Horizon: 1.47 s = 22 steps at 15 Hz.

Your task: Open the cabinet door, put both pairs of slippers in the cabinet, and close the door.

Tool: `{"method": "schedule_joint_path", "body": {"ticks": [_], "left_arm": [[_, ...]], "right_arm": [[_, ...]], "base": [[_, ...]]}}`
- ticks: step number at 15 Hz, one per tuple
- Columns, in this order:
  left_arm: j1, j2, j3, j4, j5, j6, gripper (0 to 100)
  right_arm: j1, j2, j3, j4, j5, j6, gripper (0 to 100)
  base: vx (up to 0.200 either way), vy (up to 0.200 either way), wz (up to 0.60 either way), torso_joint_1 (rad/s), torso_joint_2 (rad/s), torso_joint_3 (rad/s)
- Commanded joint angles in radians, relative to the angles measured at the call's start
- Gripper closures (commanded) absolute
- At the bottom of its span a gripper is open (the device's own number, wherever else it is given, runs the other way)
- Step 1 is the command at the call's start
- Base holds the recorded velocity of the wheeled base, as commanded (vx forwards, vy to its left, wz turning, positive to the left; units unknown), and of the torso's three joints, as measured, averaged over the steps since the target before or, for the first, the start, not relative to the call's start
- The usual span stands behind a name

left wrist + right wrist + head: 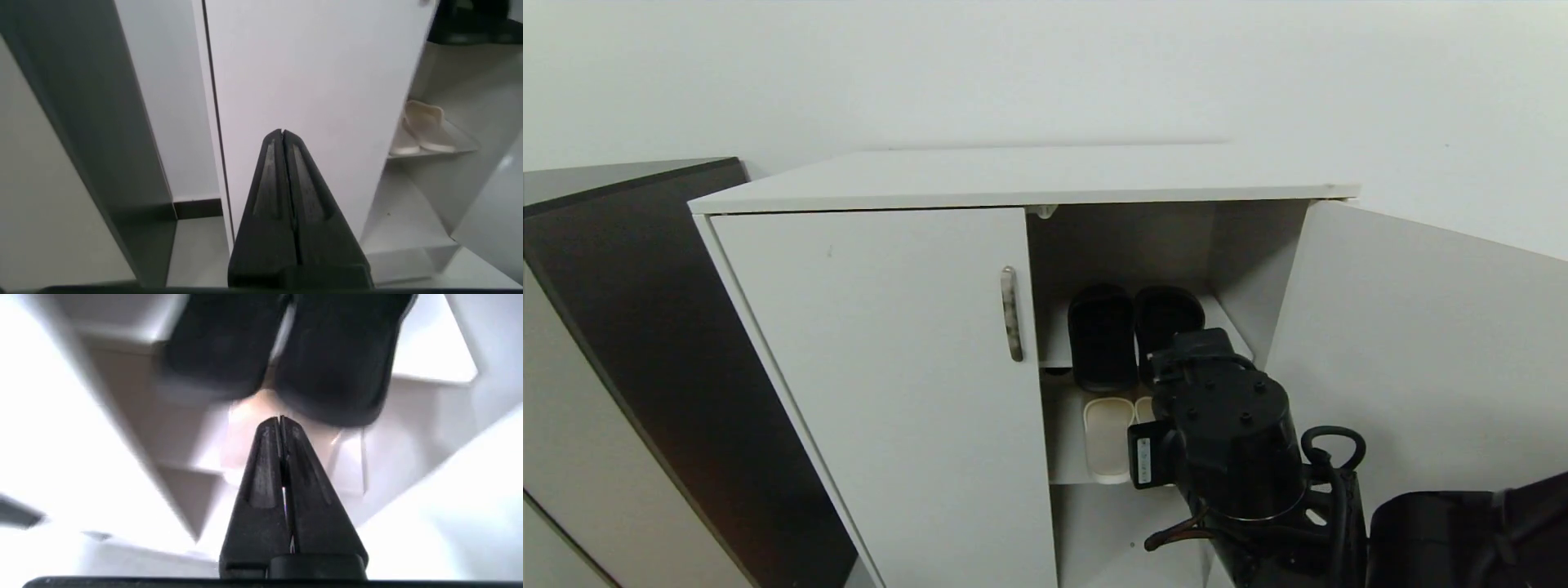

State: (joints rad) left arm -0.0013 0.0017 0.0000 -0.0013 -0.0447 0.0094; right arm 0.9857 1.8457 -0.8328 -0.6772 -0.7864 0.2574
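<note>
The black slippers and white slippers sit shelved mid-frame, the right gripper and left gripper are pinched empty, and the door at right is not yet closed.

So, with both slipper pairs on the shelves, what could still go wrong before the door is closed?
1. The black slide slippers overhang the upper white shelf's front edge; the open white cabinet door might hit them on closing.
2. The right gripper, shut, sits close under those heels, at the cream slippers; lifting as it withdraws may drag a pair out.
</note>
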Motion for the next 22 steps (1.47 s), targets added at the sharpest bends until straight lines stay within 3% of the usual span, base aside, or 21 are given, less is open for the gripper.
{"method": "schedule_joint_path", "body": {"ticks": [1, 14, 22], "left_arm": [[0.000, 0.000, 0.000, 0.000, 0.000, 0.000, 100], [0.000, 0.000, 0.000, 0.000, 0.000, -0.002, 100], [0.000, 0.000, 0.000, 0.000, 0.000, -0.002, 100]], "right_arm": [[-0.001, 0.004, 0.001, -0.002, -0.001, 0.000, 100], [-0.029, 0.006, 0.057, -0.053, 0.021, -0.001, 100], [-0.033, 0.018, 0.067, -0.053, 0.021, -0.012, 100]], "base": [[-0.200, 0.000, 0.00, 0.007, 0.01, 0.002], [-0.200, 0.000, 0.00, 0.003, 0.00, 0.002], [0.000, 0.000, 0.00, 0.000, 0.00, 0.000]]}}
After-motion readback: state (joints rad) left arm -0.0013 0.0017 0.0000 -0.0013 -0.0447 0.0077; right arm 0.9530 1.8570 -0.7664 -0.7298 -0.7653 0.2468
